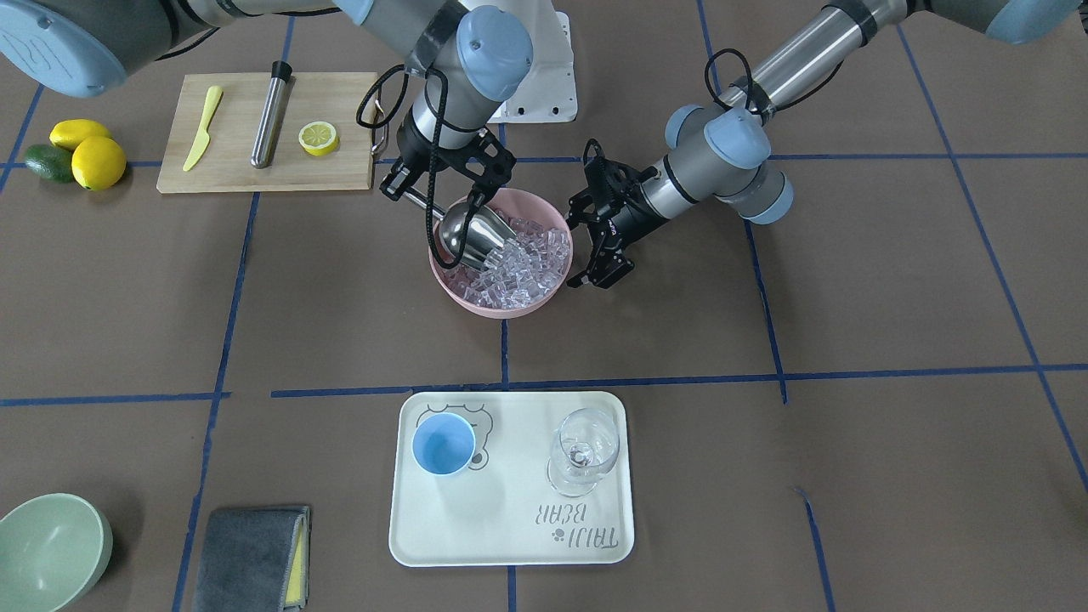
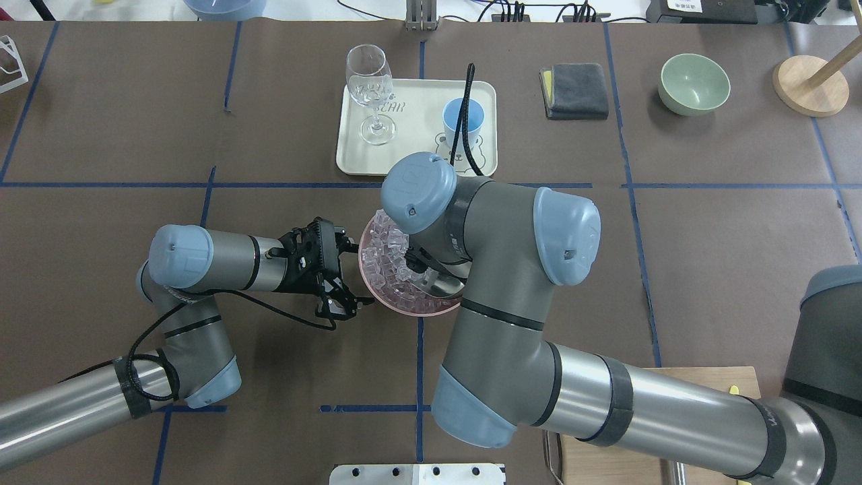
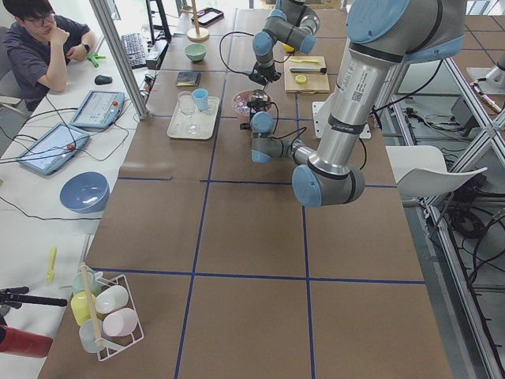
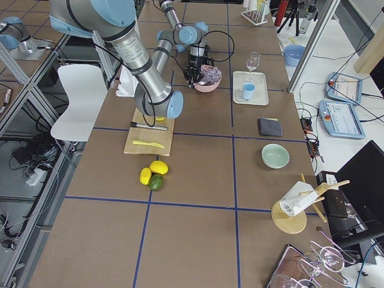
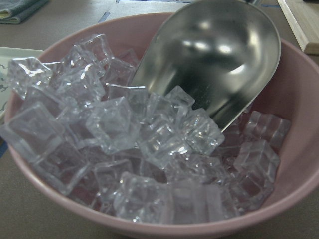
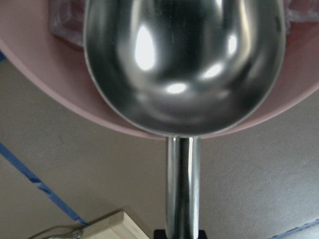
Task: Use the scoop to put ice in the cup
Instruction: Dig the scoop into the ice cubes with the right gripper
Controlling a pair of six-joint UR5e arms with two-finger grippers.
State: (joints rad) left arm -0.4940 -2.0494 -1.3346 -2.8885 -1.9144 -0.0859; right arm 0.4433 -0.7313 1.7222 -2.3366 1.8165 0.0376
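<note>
A pink bowl (image 1: 501, 308) holds many clear ice cubes (image 1: 527, 263); the ice also shows in the left wrist view (image 5: 124, 129). My right gripper (image 1: 425, 200) is shut on the rod handle of the steel scoop (image 1: 467, 234). The scoop's trough (image 5: 219, 55) is empty and tilted down, its front edge against the ice. My left gripper (image 1: 578, 252) is open and empty, just beside the bowl's rim. The light-blue cup (image 1: 443, 444) stands empty on the white tray (image 1: 510, 527), away from both grippers.
A clear stemmed glass (image 1: 584, 450) stands on the tray beside the cup. A cutting board (image 1: 246, 174) holds a yellow knife, a steel cylinder and a lemon half. Lemons (image 1: 98, 161), a green bowl (image 1: 51, 548) and a grey cloth (image 1: 251, 557) lie further off.
</note>
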